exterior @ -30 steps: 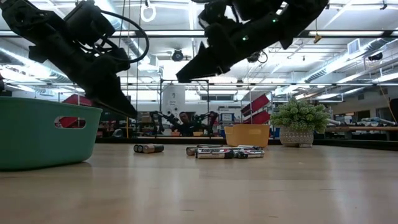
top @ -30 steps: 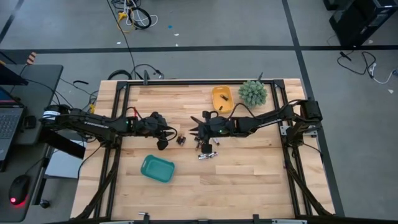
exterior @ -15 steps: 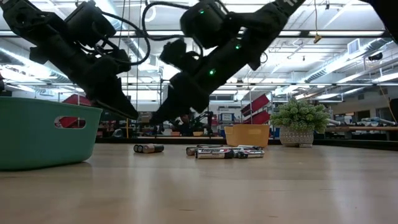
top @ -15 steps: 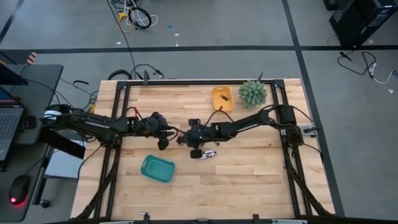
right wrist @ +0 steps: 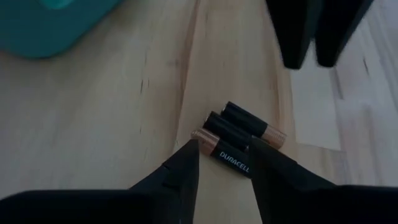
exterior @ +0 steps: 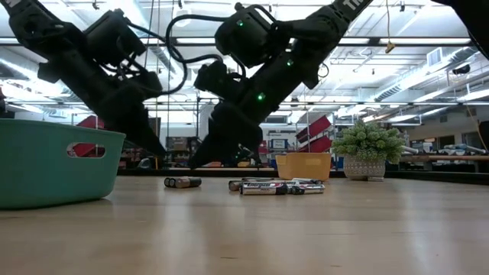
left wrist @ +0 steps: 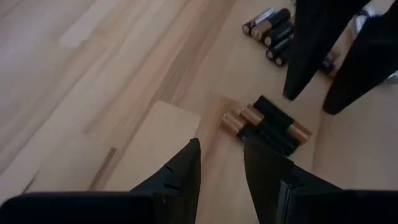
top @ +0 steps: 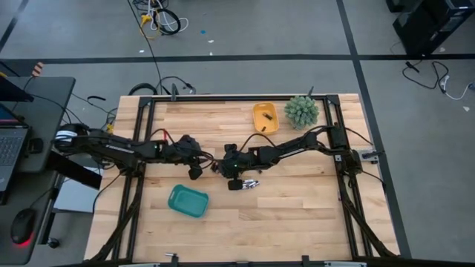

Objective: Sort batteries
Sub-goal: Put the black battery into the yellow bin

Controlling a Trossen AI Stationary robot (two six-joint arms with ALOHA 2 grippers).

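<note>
The right pincer (right wrist: 224,171) hangs with its fingers parted over a small cluster of black-and-copper batteries (right wrist: 239,138) on the bench (top: 297,215), nothing gripped; the left pincer (left wrist: 221,168), also parted and empty, hovers just beside the same cluster. This looks like the reach before a pick. Next, I judge, the right pincer must drop, straddle one cell and close, then carry it to the teal tray (top: 187,201) or the yellow tray (top: 264,117).
</note>
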